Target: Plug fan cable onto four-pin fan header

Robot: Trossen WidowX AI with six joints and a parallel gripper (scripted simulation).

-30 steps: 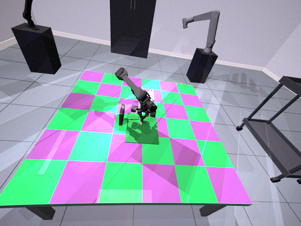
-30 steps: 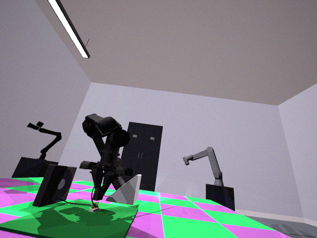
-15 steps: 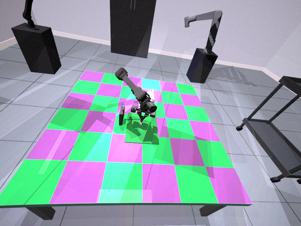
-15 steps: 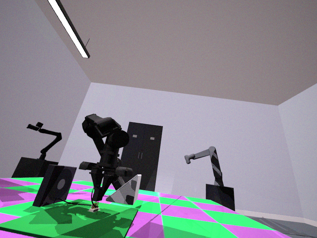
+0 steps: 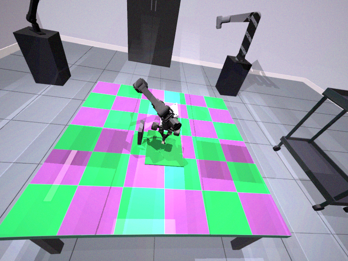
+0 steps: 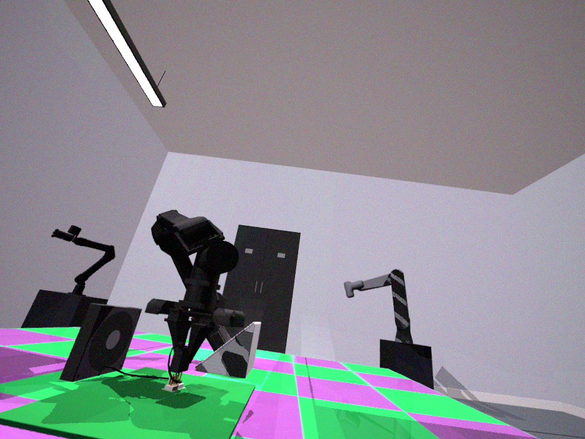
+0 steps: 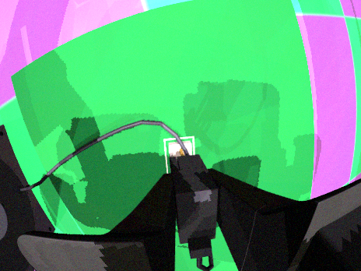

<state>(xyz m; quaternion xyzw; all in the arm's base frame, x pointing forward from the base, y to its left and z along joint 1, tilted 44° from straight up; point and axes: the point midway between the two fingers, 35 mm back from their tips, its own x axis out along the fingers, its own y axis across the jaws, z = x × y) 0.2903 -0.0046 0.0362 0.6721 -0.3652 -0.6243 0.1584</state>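
My gripper points down, shut on the black plug of the fan's cable. It holds the plug just over the white four-pin header, whose pins still show under the fingertips in the exterior view. Whether the plug touches the pin tips I cannot tell; in the wrist view it hides part of the header. The thin dark cable runs from the black fan across the green board and bends up near the header.
The fan stands upright at the board's left edge. A white triangular bracket stands behind the board, close to the arm, and partly shows in the top view. All stand on the checkered table. A dark cart is on the right.
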